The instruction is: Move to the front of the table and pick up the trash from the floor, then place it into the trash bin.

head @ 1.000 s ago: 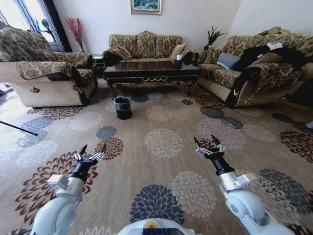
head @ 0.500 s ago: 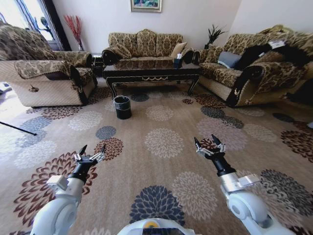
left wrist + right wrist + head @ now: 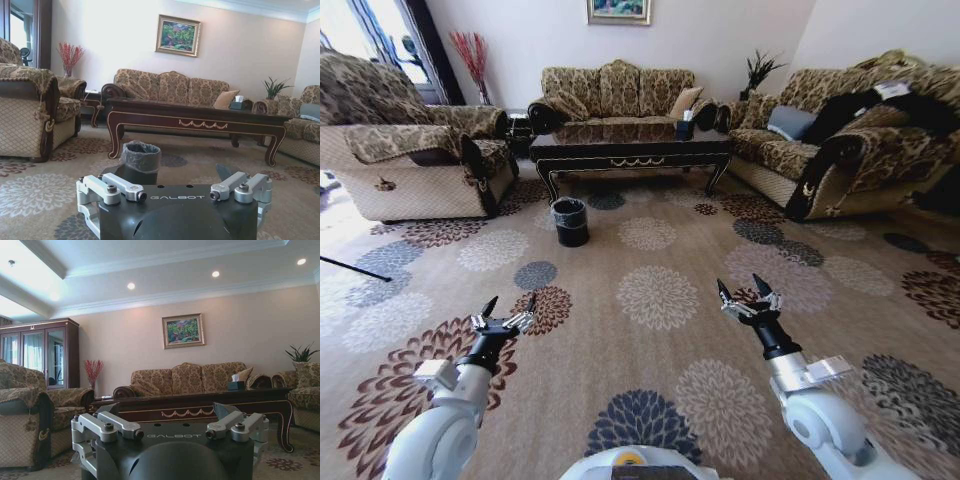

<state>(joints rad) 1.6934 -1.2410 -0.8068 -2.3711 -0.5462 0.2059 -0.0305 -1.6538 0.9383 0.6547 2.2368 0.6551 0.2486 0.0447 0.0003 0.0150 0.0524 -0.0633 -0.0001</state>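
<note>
Currently both left gripper point(image 3: 506, 310) and right gripper point(image 3: 746, 293) hover spread apart, lower frame; trash bin point(image 3: 570, 221) left of center before the table point(image 3: 630, 150).

Both arms: glossy white rounded shells, silver wrist brackets, black forearm cuffs. Left gripper point(image 3: 504, 312) and right gripper point(image 3: 747, 295): silver linkages with screws, dark pointed fingers (black housing lettered GALBOT)

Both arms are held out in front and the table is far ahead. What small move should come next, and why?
Probably drive straight ahead a little more. The table and the trash bin are far across the floor, and no trash is within reach. The left gripper and the right gripper hover open and empty above the carpet, so reaching now would be useless.
</note>
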